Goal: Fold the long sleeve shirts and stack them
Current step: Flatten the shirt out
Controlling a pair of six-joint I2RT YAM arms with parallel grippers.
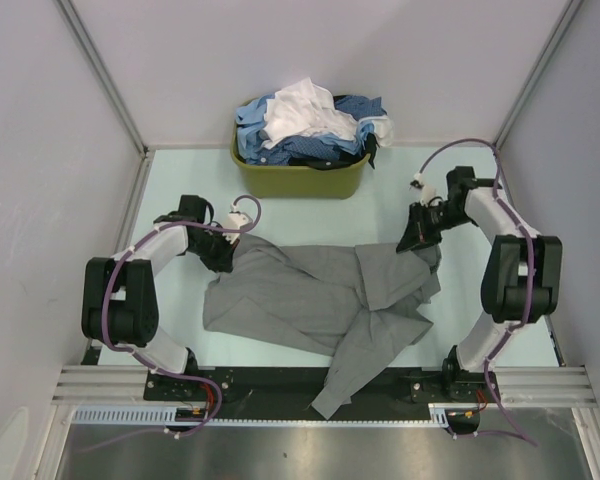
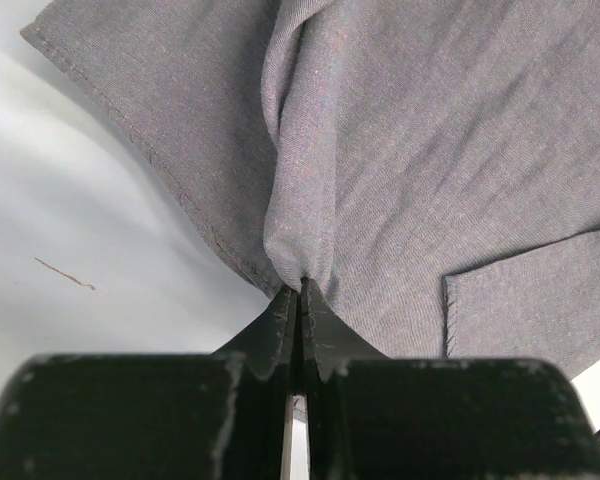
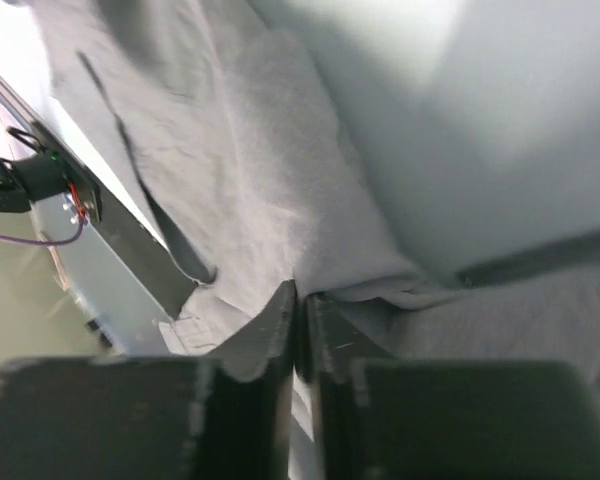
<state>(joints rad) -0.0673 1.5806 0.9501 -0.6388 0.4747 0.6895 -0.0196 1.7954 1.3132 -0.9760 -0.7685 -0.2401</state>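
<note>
Shirt (image 1: pixel 310 295) mid-grey, rumpled, spread out; left fingers (image 2: pixel 272 335) and right fingers (image 3: pixel 270 335) each pinch its cloth.

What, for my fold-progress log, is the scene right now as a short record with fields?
on table: grey shirt, spread out, rumpled, not folded; one end trails over the near edge
left gripper: shut on the grey shirt's left edge
right gripper: shut on its far right corner
olive-green basket: far side, heaped with blue and white shirts
folded stack: none visible
</note>
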